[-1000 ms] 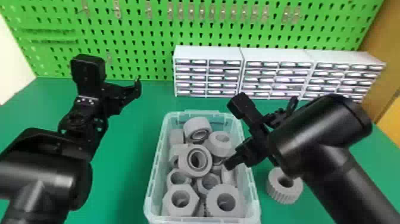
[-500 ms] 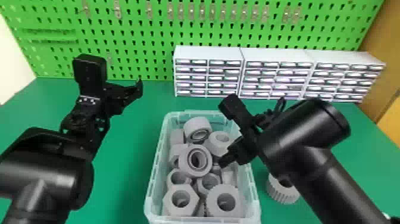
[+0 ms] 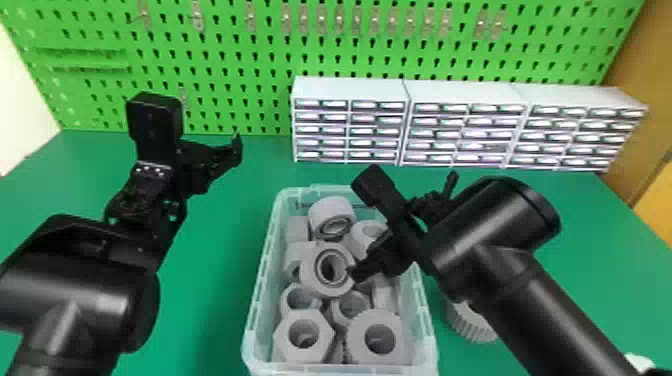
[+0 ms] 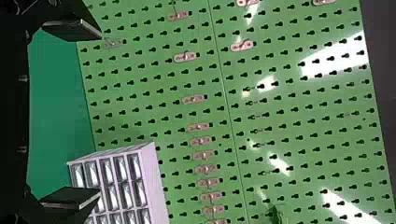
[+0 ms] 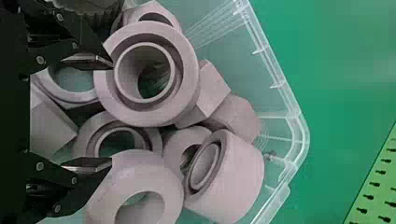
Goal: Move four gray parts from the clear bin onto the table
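The right tool (image 5: pixel 112 113) has slid left over the bin (image 3: pixel 263 270), partly open and empty, likely lining up on a ring (image 3: pixel 311 272) inside. One gear (image 3: pixel 469 321) sits on the desk (image 3: pixel 215 305), right of the bin; three moves probably remain. The left tool (image 4: pixel 100 113) is parked wide, left.

The head view is brightly lit; the pale surface (image 3: pixel 14 100) at its left edge is nearly washed out; white glints are thrown back by the drawer fronts (image 3: pixel 320 118) right of centre; in the left wrist view, the pegboard (image 4: pixel 299 107) is streaked by glare at right; in the right wrist view, the gray parts (image 5: pixel 189 70) are softly lit, their hollows shaded.
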